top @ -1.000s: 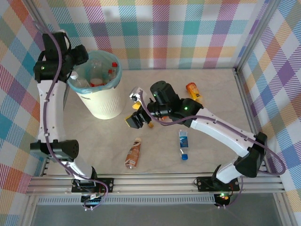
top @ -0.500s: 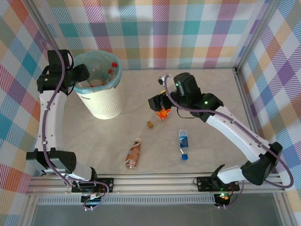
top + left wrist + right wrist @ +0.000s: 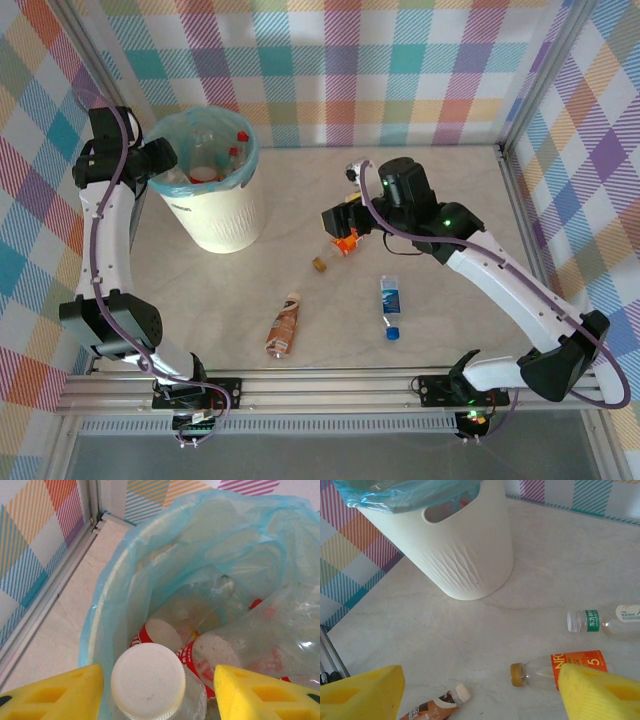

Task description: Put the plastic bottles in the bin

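Note:
The bin (image 3: 215, 215) is a white bucket with a teal liner, and several clear bottles with red labels (image 3: 220, 655) lie inside it. My left gripper (image 3: 163, 160) hangs over its left rim, open. A white-capped clear bottle (image 3: 148, 680) stands cap-up between the fingers (image 3: 159, 669), with a gap on each side. My right gripper (image 3: 338, 228) hovers open over the table (image 3: 480, 672), nothing in it. An orange-labelled bottle with a gold cap (image 3: 333, 252) (image 3: 540, 672) lies partly behind its right finger (image 3: 600, 695). A brown bottle (image 3: 284, 325) (image 3: 437, 706) and a blue-capped bottle (image 3: 389, 305) lie nearer the front.
A clear bottle with a green label (image 3: 600, 621) lies just beyond the orange-labelled one. The bin wall (image 3: 465, 555) stands left of my right gripper. Checked walls enclose the table, with a metal rail (image 3: 55, 585) along the left edge beside the bin.
The right arm swung right and away from the bin, and its gripper now hovers over the orange-labelled bottle. The left gripper shifted from above the bin's back to its left rim.

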Motion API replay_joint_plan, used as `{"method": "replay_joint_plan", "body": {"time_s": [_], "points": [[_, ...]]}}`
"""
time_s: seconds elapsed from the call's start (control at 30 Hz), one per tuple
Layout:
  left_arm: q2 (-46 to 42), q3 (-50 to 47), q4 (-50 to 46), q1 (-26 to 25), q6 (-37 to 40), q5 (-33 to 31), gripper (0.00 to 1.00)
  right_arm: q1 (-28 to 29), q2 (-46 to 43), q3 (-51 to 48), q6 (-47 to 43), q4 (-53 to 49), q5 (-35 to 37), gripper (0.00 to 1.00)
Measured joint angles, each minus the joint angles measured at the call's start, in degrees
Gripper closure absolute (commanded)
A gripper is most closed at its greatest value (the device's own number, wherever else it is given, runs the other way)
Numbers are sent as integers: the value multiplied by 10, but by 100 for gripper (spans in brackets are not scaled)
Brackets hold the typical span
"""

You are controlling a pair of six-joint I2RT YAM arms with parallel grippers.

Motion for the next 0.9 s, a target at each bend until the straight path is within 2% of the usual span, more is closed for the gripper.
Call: {"method": "replay_joint_plan", "body": {"time_s": [0.2, 0.37, 0.47, 0.53, 0.7, 0.9], "points": [[-11, 40, -12, 0, -11, -18, 28, -44, 24, 20, 17, -31, -5, 13], [-71, 41, -11, -3, -16, -32, 28, -126, 62, 31, 23, -59, -16, 11], [-115, 34, -6, -25, -16, -35, 28, -183, 95, 31, 22, -71, -17, 10], [-142, 23, -3, -65, -15, -36, 28, -216, 118, 31, 18, -74, -17, 9], [-188, -45, 25, -217, -7, -35, 27, -285, 184, 42, -7, -84, 6, 5], [-180, -103, 40, -370, 8, -23, 27, -326, 268, 80, -41, -95, 34, 4]]}}
